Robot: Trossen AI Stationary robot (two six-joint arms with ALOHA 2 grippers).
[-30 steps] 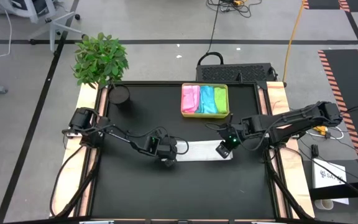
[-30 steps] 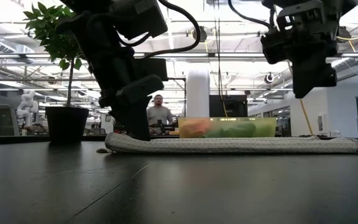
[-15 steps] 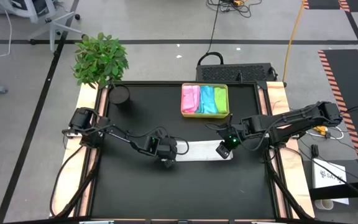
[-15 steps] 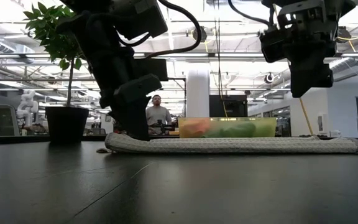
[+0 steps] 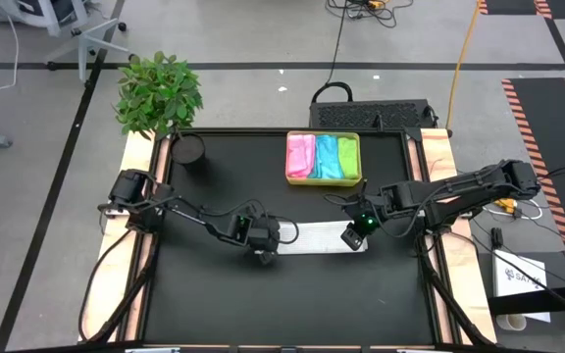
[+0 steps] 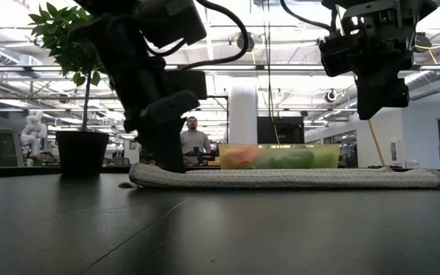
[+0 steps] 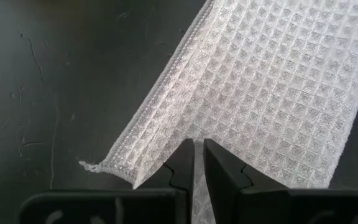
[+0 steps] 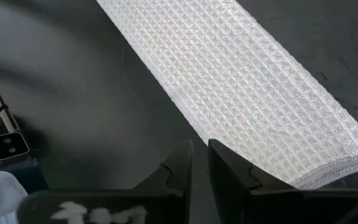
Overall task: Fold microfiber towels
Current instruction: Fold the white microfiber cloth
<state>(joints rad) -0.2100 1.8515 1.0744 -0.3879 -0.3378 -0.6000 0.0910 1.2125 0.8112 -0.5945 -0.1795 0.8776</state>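
High view: the white towel (image 5: 322, 237), folded to a narrow strip, lies flat mid-table between the 2 arms. The left gripper (image 5: 266, 251) sits at its left end and the right gripper (image 5: 352, 235) over its right end, apparently placed to take both ends for the next fold. The tray (image 5: 324, 177) behind the strip holds the pink, light blue and lime green towels (image 5: 323, 155). A potted plant (image 5: 159, 93) in a dark pot stands at the far left corner, obstructing nothing.

Low view: the left gripper touches the strip's end; the right gripper (image 6: 376, 114) hangs above it, clear of the cloth.

Left wrist view: fingers (image 7: 183, 165) nearly together, seemingly pinching the towel's (image 7: 260, 87) edge.

Right wrist view: fingers (image 8: 180, 169) nearly together, holding nothing.
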